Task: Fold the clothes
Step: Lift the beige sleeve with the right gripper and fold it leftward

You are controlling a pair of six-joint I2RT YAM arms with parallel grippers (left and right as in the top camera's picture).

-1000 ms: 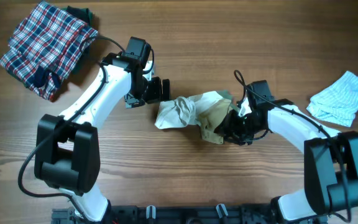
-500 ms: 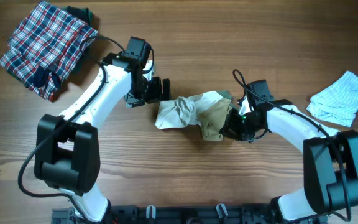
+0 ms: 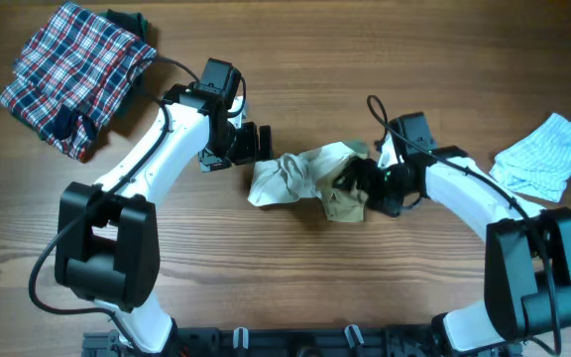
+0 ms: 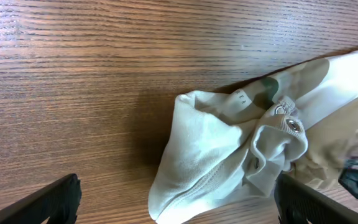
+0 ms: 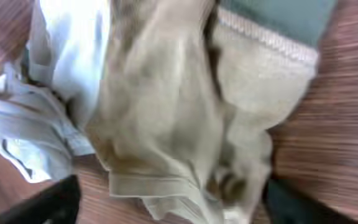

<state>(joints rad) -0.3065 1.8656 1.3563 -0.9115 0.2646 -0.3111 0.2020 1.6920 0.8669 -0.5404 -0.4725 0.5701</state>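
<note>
Clothes lie in three places on the wooden surface (image 3: 266, 258): a plaid garment (image 3: 72, 74) at the far left corner, a pale blue striped garment (image 3: 548, 154) rumpled near the right edge, and a cream-white top (image 3: 285, 178) crumpled in the middle. The left fingers (image 3: 262, 141) hover just beside the top's white end, spread wide apart and holding nothing; the left wrist view shows one at each lower corner with the bunched white cloth and a metal snap (image 4: 293, 126) ahead of them. The right fingers (image 3: 353, 181) sit over the top's tan sleeve part (image 3: 343, 203), near its olive edge (image 5: 278, 18). They too stand apart, with tan folds filling the gap. The right wrist view is blurred, so they seem to press into the cloth rather than pinch it.
</note>
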